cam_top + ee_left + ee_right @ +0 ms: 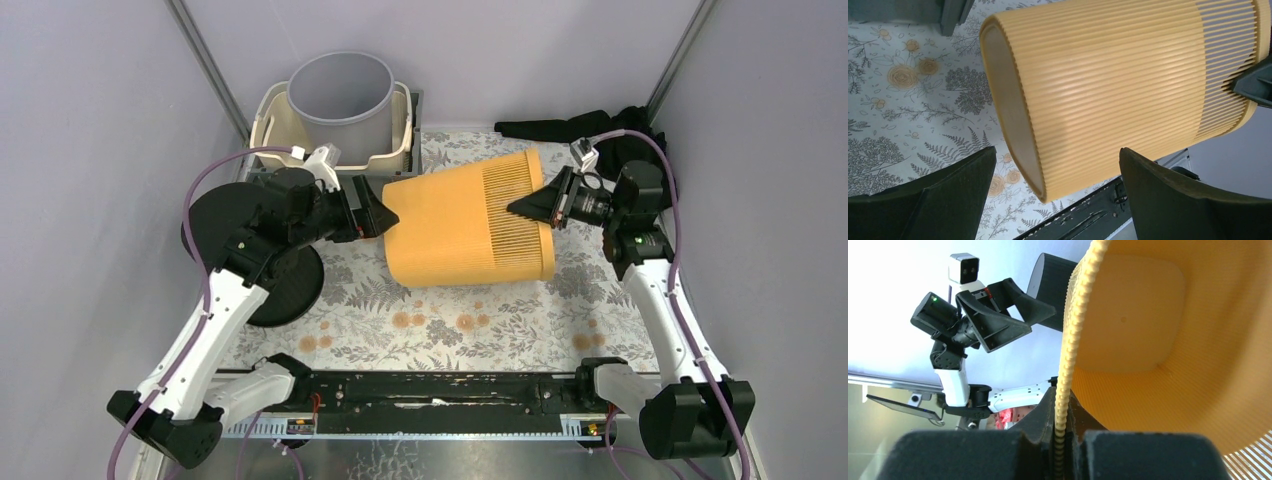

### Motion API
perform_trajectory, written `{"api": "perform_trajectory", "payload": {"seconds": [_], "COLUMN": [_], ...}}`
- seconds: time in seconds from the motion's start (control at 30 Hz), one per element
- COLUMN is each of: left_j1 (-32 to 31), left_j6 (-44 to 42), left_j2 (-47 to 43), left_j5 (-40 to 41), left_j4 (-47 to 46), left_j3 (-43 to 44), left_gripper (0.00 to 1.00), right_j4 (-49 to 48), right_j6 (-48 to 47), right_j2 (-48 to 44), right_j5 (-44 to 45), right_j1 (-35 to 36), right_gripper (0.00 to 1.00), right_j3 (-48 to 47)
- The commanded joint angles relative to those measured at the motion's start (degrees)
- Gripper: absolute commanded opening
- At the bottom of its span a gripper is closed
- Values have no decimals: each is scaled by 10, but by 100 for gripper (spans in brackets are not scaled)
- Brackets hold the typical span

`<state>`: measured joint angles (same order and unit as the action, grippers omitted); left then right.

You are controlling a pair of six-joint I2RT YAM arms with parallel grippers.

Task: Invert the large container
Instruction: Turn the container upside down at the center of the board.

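The large yellow ribbed container (465, 225) lies on its side over the flowered mat, closed base to the left, slotted mouth end to the right. My right gripper (530, 208) is shut on the mouth rim; in the right wrist view the ribbed rim (1064, 365) runs between the closed jaws of that gripper (1062, 412), with the container's inside (1158, 340) beyond. My left gripper (385, 218) is open at the base end. In the left wrist view the container (1098, 85) fills the frame ahead of the left gripper (1058, 152), with a jaw on each side of its lower base corner and neither touching it.
A grey bucket (340, 95) stands in a beige basin (270, 125) at the back left. A black cloth (575, 125) lies at the back right. A black round stand (250, 250) sits at the left. A black rail (440, 390) runs along the near edge.
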<state>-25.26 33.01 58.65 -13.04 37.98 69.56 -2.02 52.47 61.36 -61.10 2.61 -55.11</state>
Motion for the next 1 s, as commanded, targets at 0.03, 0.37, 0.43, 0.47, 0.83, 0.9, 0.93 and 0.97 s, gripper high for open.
{"api": "perform_trajectory", "payload": {"seconds": [0.03, 0.37, 0.43, 0.47, 0.83, 0.9, 0.93, 0.97], "left_j1": [26, 74, 81, 83, 100, 101, 102, 102], "left_j6": [-14, -23, -23, -23, -17, -14, -11, -8], "left_j2": [4, 0, -2, -5, -17, -17, -17, -16], "left_j5": [-37, -74, -80, -82, -101, -107, -109, -111], "left_j4": [-30, -34, -35, -36, -37, -37, -37, -37], "left_j3": [-19, -38, -41, -44, -34, -28, -25, -21], "left_gripper": [100, 100, 100, 100, 100, 100, 100, 100], "right_j4": [-198, -471, -561, -627, -955, -955, -955, -955], "right_j6": [84, 283, 348, 383, 606, 606, 606, 608], "right_j2": [-41, -27, -13, -1, 95, 97, 98, 99], "right_j5": [-62, -81, -80, -78, -39, -36, -32, -29], "right_j1": [-2, -8, -10, -11, -17, -17, -17, -17], "right_gripper": [0, 0, 0, 0, 0, 0, 0, 0], "right_j3": [34, 132, 154, 165, 224, 225, 225, 226]}}
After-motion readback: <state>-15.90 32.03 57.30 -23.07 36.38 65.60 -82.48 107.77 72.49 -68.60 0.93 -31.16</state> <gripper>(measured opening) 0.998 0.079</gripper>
